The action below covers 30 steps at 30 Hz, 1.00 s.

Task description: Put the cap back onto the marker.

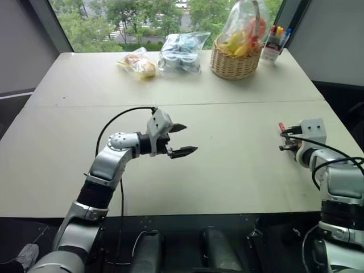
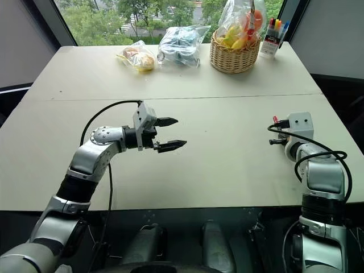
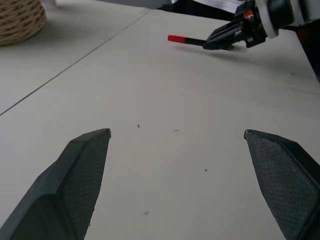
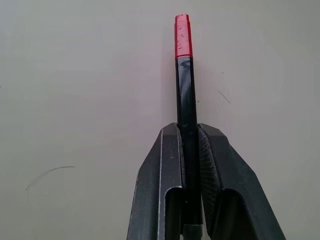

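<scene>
The marker point(image 4: 186, 100) sits pinched between the two black fingers of my right gripper point(image 4: 189, 131), its thin, glossy black barrel running straight out past the fingertips and ending in the cap point(image 4: 183, 36), a short bright red plastic cylinder seated on the far end. My right gripper is clamped tight on the barrel, its ribbed pads pressing both sides, and it hangs low over the right side of the surface point(image 1: 227, 165), which is pale, matte and smooth, with a seam running across it and a few faint scuffs. My left gripper point(image 1: 181, 140) is out over the middle of the surface, pointing toward the right one, its fingers spread wide and holding nothing; the finger pads point(image 3: 85, 175) are dark, wedge-shaped and finely textured. At the far edge stands a woven wicker basket point(image 1: 233, 65) holding fruit wrapped in clear plastic, with a cup of pens point(image 1: 274, 42) just beside it, and two crinkled clear bags point(image 1: 165, 56) lie to its left.
</scene>
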### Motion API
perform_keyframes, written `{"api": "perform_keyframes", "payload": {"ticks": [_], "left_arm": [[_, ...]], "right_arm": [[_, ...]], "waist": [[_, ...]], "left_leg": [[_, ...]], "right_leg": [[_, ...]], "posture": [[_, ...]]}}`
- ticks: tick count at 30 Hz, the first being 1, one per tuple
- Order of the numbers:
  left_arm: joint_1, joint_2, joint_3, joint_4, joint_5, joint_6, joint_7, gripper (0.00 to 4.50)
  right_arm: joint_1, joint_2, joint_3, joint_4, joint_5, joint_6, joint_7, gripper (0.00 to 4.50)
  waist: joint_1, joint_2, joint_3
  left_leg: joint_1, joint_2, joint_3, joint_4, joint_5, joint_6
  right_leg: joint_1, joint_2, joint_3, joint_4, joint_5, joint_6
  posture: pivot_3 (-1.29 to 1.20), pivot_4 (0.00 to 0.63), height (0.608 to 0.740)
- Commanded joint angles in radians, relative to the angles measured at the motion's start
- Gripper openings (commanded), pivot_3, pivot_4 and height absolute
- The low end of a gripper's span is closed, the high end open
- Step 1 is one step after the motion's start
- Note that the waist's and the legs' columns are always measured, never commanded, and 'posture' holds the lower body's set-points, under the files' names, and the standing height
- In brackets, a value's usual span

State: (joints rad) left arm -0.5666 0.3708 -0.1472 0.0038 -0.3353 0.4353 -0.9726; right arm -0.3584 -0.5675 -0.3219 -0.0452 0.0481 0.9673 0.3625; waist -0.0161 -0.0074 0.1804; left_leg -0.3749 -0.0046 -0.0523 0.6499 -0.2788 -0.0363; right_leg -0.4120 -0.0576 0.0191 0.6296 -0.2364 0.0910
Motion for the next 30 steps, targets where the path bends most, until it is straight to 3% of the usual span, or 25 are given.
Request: {"api": "perform_keyframes", "payload": {"ticks": [1,12,13,15,20,30], "left_arm": [[-0.015,0.016,0.048,-0.079,-0.078,0.029,-0.027,4.44],[-0.015,0.043,0.049,-0.1,-0.109,0.054,-0.013,4.44],[-0.014,0.042,0.048,-0.101,-0.11,0.055,-0.012,4.5],[-0.014,0.042,0.047,-0.102,-0.112,0.057,-0.01,4.5],[-0.014,0.043,0.04,-0.094,-0.113,0.055,-0.017,4.5],[-0.04,0.023,0.013,-0.047,-0.096,0.019,-0.05,4.5]], "right_arm": [[0.003,-0.024,-0.003,-0.046,0.019,0.003,0.003,0.0],[0.001,-0.035,0.007,-0.046,0.051,0.013,-0.002,0.0],[0.001,-0.035,0.007,-0.047,0.053,0.013,-0.003,1.0],[0.001,-0.034,0.002,-0.05,0.061,0.014,-0.005,1.8],[0.01,-0.046,0.0,-0.079,0.073,0.029,-0.001,4.48],[0.077,-0.136,-0.056,-0.313,0.147,0.167,0.045,4.48]], "waist": [[-0.001,0.0,0.0],[0.0,0.0,0.0],[0.0,0.0,0.0],[0.0,0.0,0.0],[-0.001,0.0,0.0],[0.002,0.0,0.0]], "left_leg": [[0.0,0.0,0.0,0.0,0.0,0.0],[0.0,0.0,0.0,0.0,0.0,0.0],[0.0,0.0,0.0,0.0,0.0,0.0],[0.0,0.0,0.0,0.0,0.0,0.0],[0.0,0.0,0.0,0.0,0.0,0.0],[0.0,0.0,0.0,0.0,0.0,0.0]], "right_leg": [[0.0,0.0,0.0,0.0,0.0,0.0],[0.0,0.0,0.0,0.0,0.0,0.0],[0.0,0.0,0.0,0.0,0.0,0.0],[0.0,0.0,0.0,0.0,0.0,0.0],[0.0,0.0,0.0,0.0,0.0,0.0],[0.0,0.0,0.0,0.0,0.0,0.0]], "posture": [[0.0,0.15,0.74],[0.0,0.15,0.74],[0.0,0.15,0.74],[0.0,0.15,0.74],[0.0,0.15,0.74],[0.0,0.15,0.74]]}}
